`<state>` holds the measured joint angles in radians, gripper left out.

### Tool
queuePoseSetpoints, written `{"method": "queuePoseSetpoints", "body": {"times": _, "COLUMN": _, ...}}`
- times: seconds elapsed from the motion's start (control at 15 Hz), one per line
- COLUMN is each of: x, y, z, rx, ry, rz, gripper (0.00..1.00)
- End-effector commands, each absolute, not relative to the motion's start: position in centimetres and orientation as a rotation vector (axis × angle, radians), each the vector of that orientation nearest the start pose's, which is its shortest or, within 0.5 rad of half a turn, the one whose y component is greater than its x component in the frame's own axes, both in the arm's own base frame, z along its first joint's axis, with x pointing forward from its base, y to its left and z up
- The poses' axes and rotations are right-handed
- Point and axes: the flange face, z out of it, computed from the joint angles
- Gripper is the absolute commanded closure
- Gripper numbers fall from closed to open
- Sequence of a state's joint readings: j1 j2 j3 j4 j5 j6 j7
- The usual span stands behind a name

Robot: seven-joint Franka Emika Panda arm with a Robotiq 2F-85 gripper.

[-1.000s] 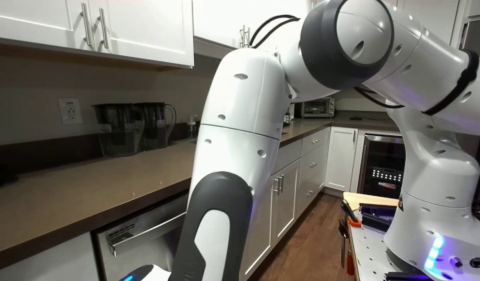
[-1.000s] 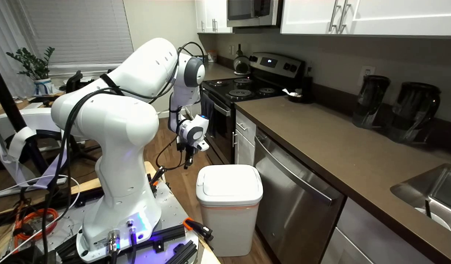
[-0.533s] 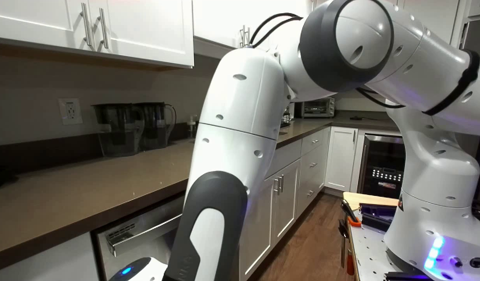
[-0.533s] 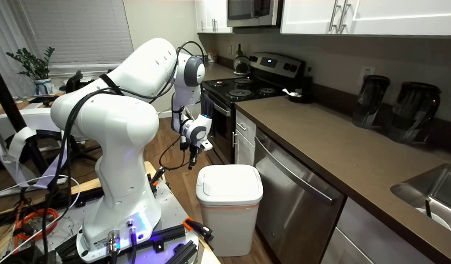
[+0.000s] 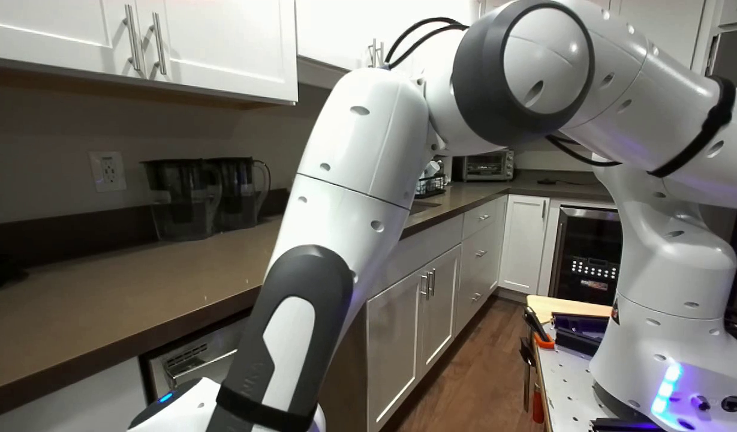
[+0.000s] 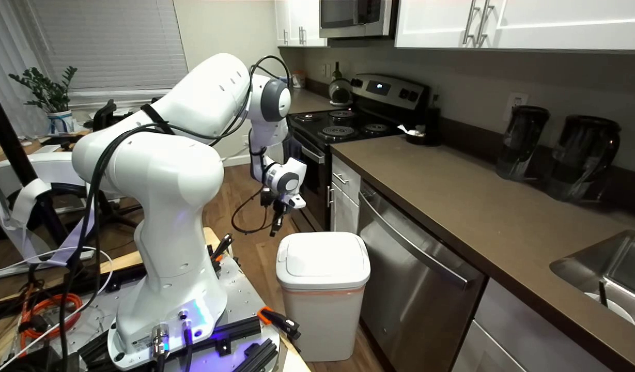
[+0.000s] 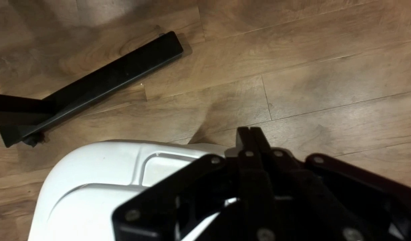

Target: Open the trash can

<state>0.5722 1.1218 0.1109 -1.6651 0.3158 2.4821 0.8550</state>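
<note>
Currently the gripper (image 7: 249, 130), fingers (image 7: 243, 139) pressed together, hangs near the closed trash can (image 6: 322, 323).
The can, left of the dishwasher (image 6: 415, 281), may slide if fingers push its side below the lid (image 6: 325, 258).

This is a kitchen, by its fittings a household one. A coil-burner range (image 6: 343, 133) stands below a microwave (image 6: 354, 19), and a stainless dishwasher (image 6: 405, 279) is built in under a brown countertop (image 6: 451, 186) with a steel sink (image 6: 578, 266) set into it. White shaker cabinets (image 5: 224, 45) hang above two black-topped water filter pitchers (image 5: 182, 210); a toaster oven (image 5: 487, 166) and a built-in, glass-fronted cooler (image 5: 587, 246) show in the background. Homelier signs are a window blind (image 6: 110, 44), a potted plant (image 6: 52, 101) and a wood-plank floor (image 7: 299, 60).
</note>
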Motion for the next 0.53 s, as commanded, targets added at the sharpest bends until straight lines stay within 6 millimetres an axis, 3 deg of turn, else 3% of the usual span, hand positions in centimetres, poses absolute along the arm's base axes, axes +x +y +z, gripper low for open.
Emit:
{"method": "queuePoseSetpoints", "body": {"times": 0.0, "x": 45.7, "y": 37.4, "z": -6.1, "rx": -3.002, "ry": 0.807, "rz": 0.700, "gripper": 0.90}}
{"method": "queuePoseSetpoints", "body": {"times": 0.47, "x": 43.8, "y": 37.3, "z": -8.7, "rx": -2.967, "ry": 0.782, "rz": 0.672, "gripper": 0.91}}
